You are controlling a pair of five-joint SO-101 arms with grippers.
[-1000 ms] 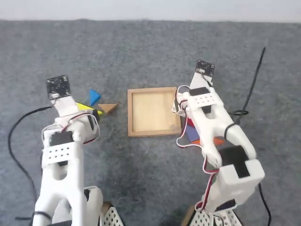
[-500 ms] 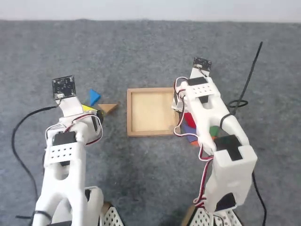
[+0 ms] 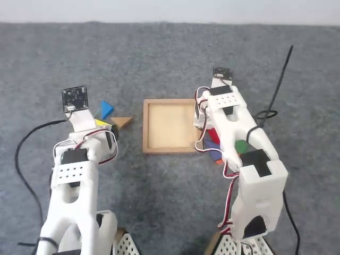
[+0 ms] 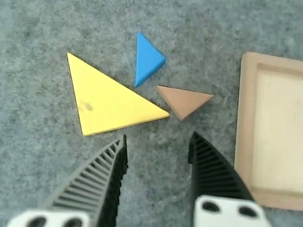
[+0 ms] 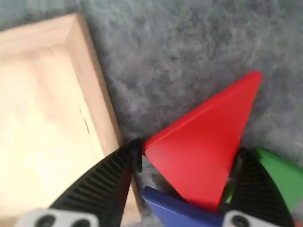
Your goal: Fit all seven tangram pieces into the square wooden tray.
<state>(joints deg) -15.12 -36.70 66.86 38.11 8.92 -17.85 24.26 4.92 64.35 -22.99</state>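
– Tool on the right (image 5: 188, 155) stands spread about the flat red wooden triangle (image 5: 203, 142), just beside the square wooden tray (image 5: 97, 94). How should it grip?
– Squarely on two edges, I'd say, lifting clear of the dark blue piece (image 5: 175, 208) touching it. Left tool (image 4: 159, 136) hangs open near the large yellow triangle (image 4: 102, 101)

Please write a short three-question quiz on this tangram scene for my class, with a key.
1. True or false: the wooden tray already holds a piece.
2. Fill in: before the open left tool lie a yellow triangle, a blue triangle and a ____ triangle.
3. Which piece sits between the right tool's fingers? A. yellow triangle B. red triangle C. blue triangle
Key: 1 false; 2 brown triangle; 3 B.
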